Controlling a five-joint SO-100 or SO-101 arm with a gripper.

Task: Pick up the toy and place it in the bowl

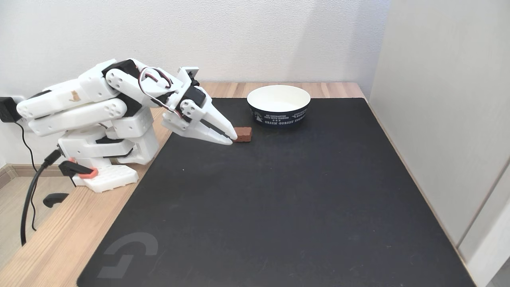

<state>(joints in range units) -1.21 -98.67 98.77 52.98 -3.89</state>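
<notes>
Now the gripper (232, 139), jaws nearly closed, noses up to the toy (243, 134): probably light, stiff, rough; best pinched across its short sides

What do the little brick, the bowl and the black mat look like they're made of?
The brick: reddish-brown, rough and matte, so likely fired clay or foam; the look leaves it open. The bowl: probably paper, with a thin rolled rim, plain white inside and printed navy outside. The mat: dull black, seemingly rubbery or fabric-topped.

In the fixed view the white arm folds low at left, gripper (232, 139) reaching right, fingers nearly closed.
</notes>
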